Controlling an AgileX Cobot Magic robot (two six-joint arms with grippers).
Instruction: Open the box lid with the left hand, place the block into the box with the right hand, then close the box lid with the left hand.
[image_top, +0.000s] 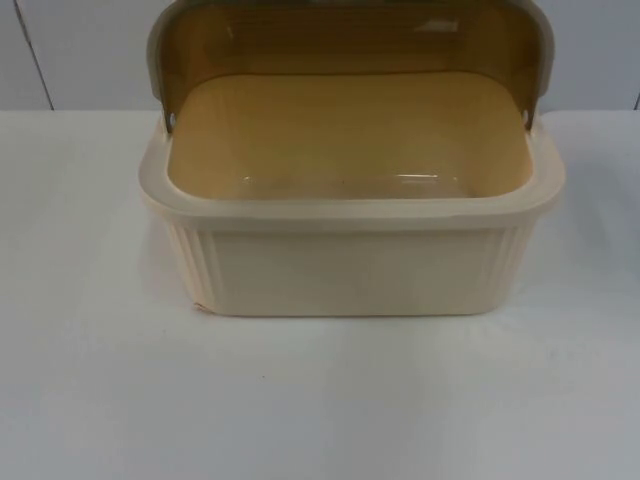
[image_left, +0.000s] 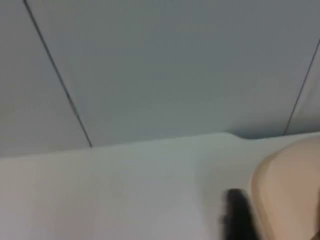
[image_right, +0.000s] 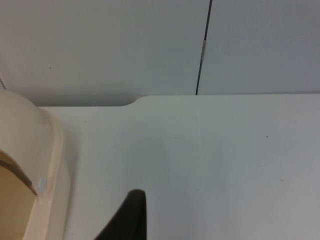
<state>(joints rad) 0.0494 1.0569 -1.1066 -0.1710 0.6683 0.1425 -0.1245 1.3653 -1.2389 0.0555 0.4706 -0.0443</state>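
A cream box (image_top: 350, 265) with ribbed walls stands in the middle of the white table in the top view. Its lid (image_top: 350, 40), opaque cream plastic with a shaded, amber-brown inside, is swung up at the back and stands nearly upright. The box's inside (image_top: 345, 140) is a bare, glossy floor. My left gripper (image_left: 236, 216) hovers well above the table, just beside a rounded cream corner of the box (image_left: 292, 190). My right gripper (image_right: 127, 217) hangs over bare table, a short way from the box's rim (image_right: 47, 165) and lid hinge.
The grey partition wall (image_right: 125, 45) with dark vertical seams closes off the table's far edge (image_right: 135, 102), which has a small notch. White table top (image_top: 320, 400) stretches in front of the box and to both sides.
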